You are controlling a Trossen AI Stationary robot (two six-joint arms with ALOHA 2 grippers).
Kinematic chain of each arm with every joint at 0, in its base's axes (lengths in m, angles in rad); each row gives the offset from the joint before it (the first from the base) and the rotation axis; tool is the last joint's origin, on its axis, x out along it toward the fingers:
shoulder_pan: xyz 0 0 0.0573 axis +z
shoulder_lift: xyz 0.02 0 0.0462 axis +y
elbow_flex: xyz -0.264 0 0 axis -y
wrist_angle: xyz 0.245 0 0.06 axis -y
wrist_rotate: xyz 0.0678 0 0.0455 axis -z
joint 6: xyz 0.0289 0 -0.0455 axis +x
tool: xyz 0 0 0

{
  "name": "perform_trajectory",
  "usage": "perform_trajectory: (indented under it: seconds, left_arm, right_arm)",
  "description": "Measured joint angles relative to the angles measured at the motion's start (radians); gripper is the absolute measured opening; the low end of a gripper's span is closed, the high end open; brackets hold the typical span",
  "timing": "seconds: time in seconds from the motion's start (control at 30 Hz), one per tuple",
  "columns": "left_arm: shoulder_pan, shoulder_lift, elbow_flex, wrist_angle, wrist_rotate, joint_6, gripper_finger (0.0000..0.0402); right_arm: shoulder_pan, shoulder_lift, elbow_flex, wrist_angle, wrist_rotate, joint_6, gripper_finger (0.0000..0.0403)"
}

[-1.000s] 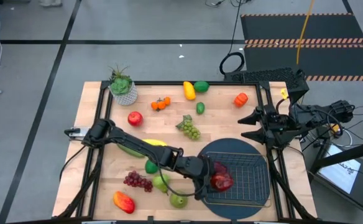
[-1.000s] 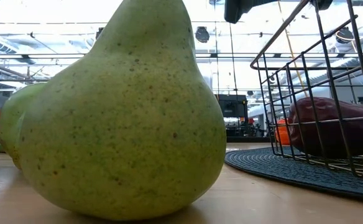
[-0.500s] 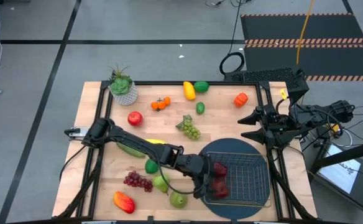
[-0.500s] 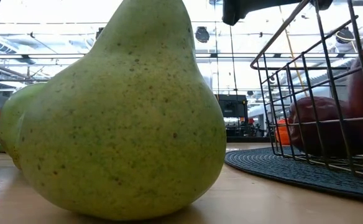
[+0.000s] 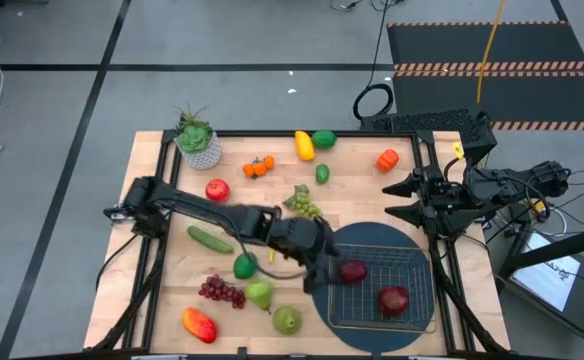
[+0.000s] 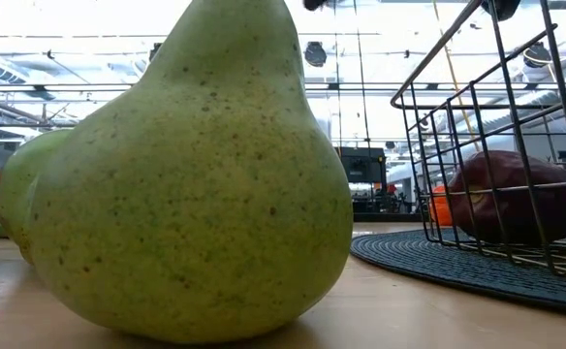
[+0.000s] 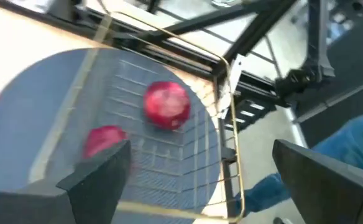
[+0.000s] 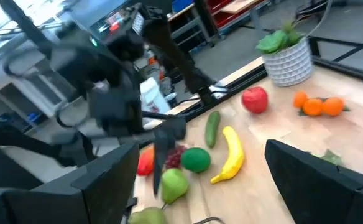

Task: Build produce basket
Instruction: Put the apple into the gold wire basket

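The wire basket [image 5: 402,262] stands on a round dark blue mat [image 5: 322,300] at the table's near right. Two red apples lie in it, one near its left end [image 5: 352,271] [image 7: 105,140] and one toward its near right [image 5: 393,299] [image 7: 167,104]. My left gripper [image 5: 324,262] [image 7: 200,180] hangs open above the basket's left edge, with nothing between its fingers. My right gripper [image 5: 392,200] [image 8: 200,186] waits open at the table's right edge. Loose produce lies over the left half: pears [image 5: 287,320] [image 6: 186,174], purple grapes [image 5: 222,291], a cucumber [image 5: 210,239], a lime [image 5: 244,267].
Farther back lie a red apple [image 5: 216,190], oranges [image 5: 259,166], green grapes [image 5: 302,205], a yellow fruit [image 5: 304,145] and an orange one [image 5: 387,159]. A potted plant [image 5: 197,140] stands at the far left corner. A banana [image 8: 228,155] shows in the right wrist view.
My left gripper has let go of a red apple over the basket, then risen and drawn back toward the table's far left. The apple has dropped in and rolled to the basket's near right. The other apple has stayed near the left end.
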Motion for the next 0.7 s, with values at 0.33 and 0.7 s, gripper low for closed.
perform_trajectory:
  seconds: [0.33,0.7]
  left_arm:
    - [0.099,-0.234,0.002,-0.669,-0.190,-0.047,0.0288]
    - [0.321,-0.260,-0.096,-1.117,-0.211,-0.004,0.0221]
  right_arm:
    - [-0.047,0.055,0.000,0.017,0.155,0.145,0.0341]
    - [-0.103,0.168,0.000,0.136,0.234,0.417,0.0341]
